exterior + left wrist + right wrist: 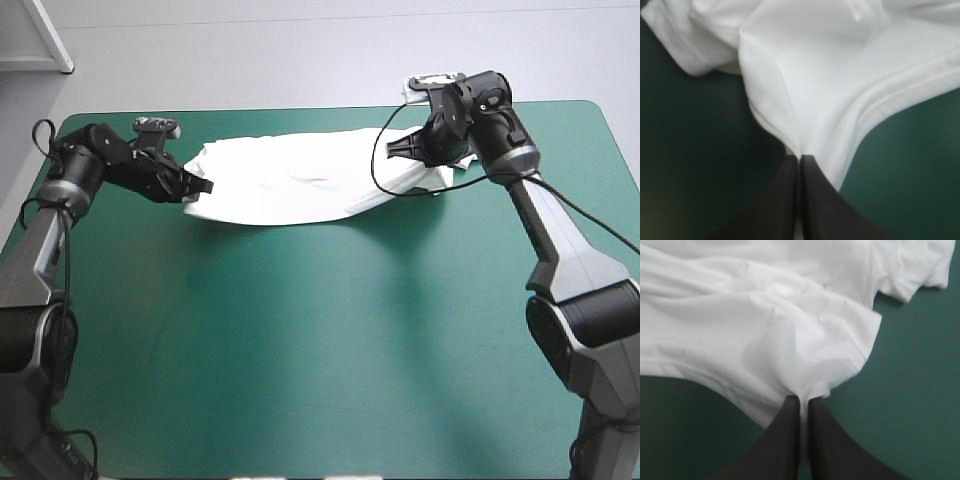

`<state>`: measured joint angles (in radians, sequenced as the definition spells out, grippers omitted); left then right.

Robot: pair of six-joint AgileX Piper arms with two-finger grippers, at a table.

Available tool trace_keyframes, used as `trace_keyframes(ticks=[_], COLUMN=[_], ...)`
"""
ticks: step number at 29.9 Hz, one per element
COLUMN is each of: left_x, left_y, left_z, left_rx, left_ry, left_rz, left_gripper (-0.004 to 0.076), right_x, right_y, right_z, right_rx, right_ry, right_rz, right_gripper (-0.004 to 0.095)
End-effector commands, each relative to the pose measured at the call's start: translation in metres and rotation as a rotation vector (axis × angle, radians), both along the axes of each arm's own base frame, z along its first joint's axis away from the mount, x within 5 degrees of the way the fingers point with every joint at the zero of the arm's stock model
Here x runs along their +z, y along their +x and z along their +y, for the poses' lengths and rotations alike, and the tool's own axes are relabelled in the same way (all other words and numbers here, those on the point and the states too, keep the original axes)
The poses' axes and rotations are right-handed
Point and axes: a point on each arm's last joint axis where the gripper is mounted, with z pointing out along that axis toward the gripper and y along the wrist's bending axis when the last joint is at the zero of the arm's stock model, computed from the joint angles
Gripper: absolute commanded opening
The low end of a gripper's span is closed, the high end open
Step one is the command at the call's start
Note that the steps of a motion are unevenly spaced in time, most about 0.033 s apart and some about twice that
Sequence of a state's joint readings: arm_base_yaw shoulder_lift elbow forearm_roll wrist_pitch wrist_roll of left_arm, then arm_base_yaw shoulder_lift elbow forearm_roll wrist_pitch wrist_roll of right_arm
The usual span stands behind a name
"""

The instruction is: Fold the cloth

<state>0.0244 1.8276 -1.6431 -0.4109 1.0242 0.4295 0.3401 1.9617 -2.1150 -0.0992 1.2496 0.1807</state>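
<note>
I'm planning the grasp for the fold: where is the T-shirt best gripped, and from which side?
Probably at its two short ends, each from its own table side. The T-shirt lies stretched long between the left gripper and the right gripper, and the layered edges there bunch into thin folds that both now pinch.

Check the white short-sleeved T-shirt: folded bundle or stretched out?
Stretched out: the white short-sleeved T-shirt runs as a long band between the left gripper and right gripper, each shut on an end.
</note>
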Motion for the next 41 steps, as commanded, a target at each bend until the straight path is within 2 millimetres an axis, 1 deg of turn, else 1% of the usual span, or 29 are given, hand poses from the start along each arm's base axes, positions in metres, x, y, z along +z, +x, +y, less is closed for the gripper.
trace_keyframes(ticks=[1, 2, 3, 6, 8, 9, 11, 12, 13, 15, 17, 21, 24, 27, 30, 32, 34, 35, 36, 37, 38, 39, 41], left_x=[0.037, 0.035, 0.034, 0.03, 0.021, 0.015, 0.007, 0.004, 0.002, -0.001, -0.002, -0.003, -0.012, -0.029, -0.047, -0.055, -0.059, -0.06, -0.06, -0.06, -0.06, -0.06, -0.06], left_y=[-0.05, -0.065, -0.077, -0.12, -0.146, -0.157, -0.18, -0.189, -0.198, -0.213, -0.226, -0.243, -0.256, -0.266, -0.274, -0.277, -0.279, -0.28, -0.28, -0.28, -0.28, -0.28, -0.28], left_z=[-0.004, -0.004, -0.005, -0.006, -0.004, -0.002, 0.002, 0.005, 0.007, 0.009, 0.01, 0.013, 0.013, 0.012, 0.012, 0.012, 0.01, 0.009, 0.007, 0.006, 0.005, 0.004, 0.003], left_rx=[0.025, 0.018, 0.01, -0.013, -0.001, 0.009, 0.048, 0.068, 0.091, 0.104, 0.103, 0.138, 0.137, 0.132, 0.126, 0.119, 0.102, 0.091, 0.077, 0.067, 0.06, 0.06, 0.06], left_ry=[-0.038, -0.034, -0.036, -0.028, 0.0, 0.017, 0.068, 0.094, 0.113, 0.138, 0.149, 0.178, 0.179, 0.176, 0.176, 0.179, 0.164, 0.153, 0.138, 0.129, 0.119, 0.106, 0.093], left_rz=[-0.102, -0.078, -0.05, 0.033, 0.088, 0.117, 0.163, 0.178, 0.191, 0.233, 0.296, 0.278, 0.29, 0.342, 0.411, 0.442, 0.457, 0.46, 0.461, 0.458, 0.456, 0.456, 0.457], left_gripper=[-0.001, -0.001, -0.001, -0.001, -0.001, -0.001, -0.001, -0.001, -0.001, -0.001, -0.001, -0.001, -0.001, -0.001, -0.001, -0.001, -0.0007, 0.0004, 0.0027, 0.0053, 0.0091, 0.0139, 0.0264], right_x=[0.029, 0.027, 0.021, 0.0, -0.015, -0.025, -0.038, -0.04, -0.048, -0.055, -0.062, -0.077, -0.091, -0.104, -0.117, -0.121, -0.122, -0.122, -0.122, -0.122, -0.122, -0.122, -0.122], right_y=[-0.051, -0.067, -0.078, -0.118, -0.146, -0.158, -0.183, -0.193, -0.204, -0.222, -0.239, -0.273, -0.294, -0.306, -0.311, -0.313, -0.313, -0.313, -0.313, -0.313, -0.313, -0.313, -0.312], right_z=[-0.008, -0.01, -0.009, -0.01, -0.014, -0.016, -0.022, -0.027, -0.031, -0.04, -0.045, -0.054, -0.06, -0.064, -0.066, -0.067, -0.067, -0.067, -0.067, -0.067, -0.067, -0.068, -0.069], right_rx=[0.036, 0.045, 0.049, 0.067, 0.079, 0.079, 0.079, 0.078, 0.07, 0.054, 0.052, 0.059, 0.059, 0.048, 0.052, 0.064, 0.08, 0.086, 0.094, 0.096, 0.096, 0.096, 0.096], right_ry=[-0.01, -0.017, -0.021, -0.042, -0.056, -0.063, -0.072, -0.073, -0.079, -0.069, -0.034, 0.055, 0.095, 0.107, 0.096, 0.087, 0.081, 0.079, 0.076, 0.076, 0.072, 0.067, 0.049], right_rz=[-0.021, 0.001, 0.029, 0.118, 0.169, 0.193, 0.23, 0.236, 0.265, 0.29, 0.318, 0.375, 0.414, 0.459, 0.502, 0.515, 0.516, 0.515, 0.514, 0.513, 0.512, 0.509, 0.498], right_gripper=[-0.0018, -0.0018, -0.0018, -0.0018, -0.0018, -0.0018, -0.0018, -0.0018, -0.0018, -0.0018, -0.0018, -0.0017, -0.0016, -0.0013, -0.0013, -0.0014, -0.0008, 0.0013, 0.0058, 0.013, 0.0228, 0.0349, 0.0623])
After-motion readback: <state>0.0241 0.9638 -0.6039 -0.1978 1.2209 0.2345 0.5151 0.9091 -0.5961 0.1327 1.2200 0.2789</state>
